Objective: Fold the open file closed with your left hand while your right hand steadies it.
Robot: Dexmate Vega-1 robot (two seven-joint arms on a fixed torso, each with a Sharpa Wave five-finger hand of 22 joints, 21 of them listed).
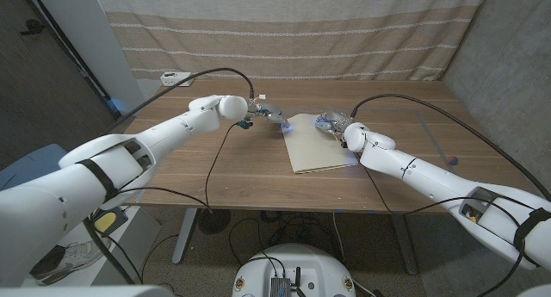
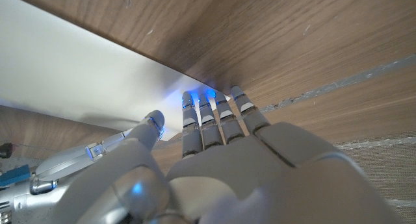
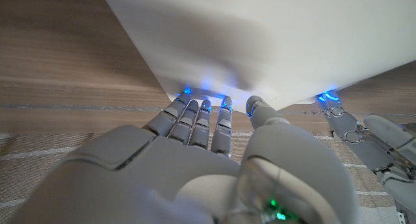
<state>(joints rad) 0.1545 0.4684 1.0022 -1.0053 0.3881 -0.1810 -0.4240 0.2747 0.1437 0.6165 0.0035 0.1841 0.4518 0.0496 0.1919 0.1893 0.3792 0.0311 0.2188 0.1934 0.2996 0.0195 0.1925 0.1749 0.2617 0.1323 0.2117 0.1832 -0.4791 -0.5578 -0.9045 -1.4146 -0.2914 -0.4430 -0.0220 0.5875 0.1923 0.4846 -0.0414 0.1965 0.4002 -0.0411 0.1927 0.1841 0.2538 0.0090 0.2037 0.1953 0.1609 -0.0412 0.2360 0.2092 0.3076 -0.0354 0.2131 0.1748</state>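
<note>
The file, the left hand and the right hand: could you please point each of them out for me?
file [image 1: 317, 149]: head view, middle of its cream cover.
left hand [image 1: 269, 113]: head view, middle of the hand, at the file's far left corner.
right hand [image 1: 334, 123]: head view, middle of the hand, at the file's far right corner.

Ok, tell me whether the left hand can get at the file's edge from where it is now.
Probably yes. The left hand is already at the file's far left corner, fingertips at its edge, with bare table around and nothing between them.
</note>
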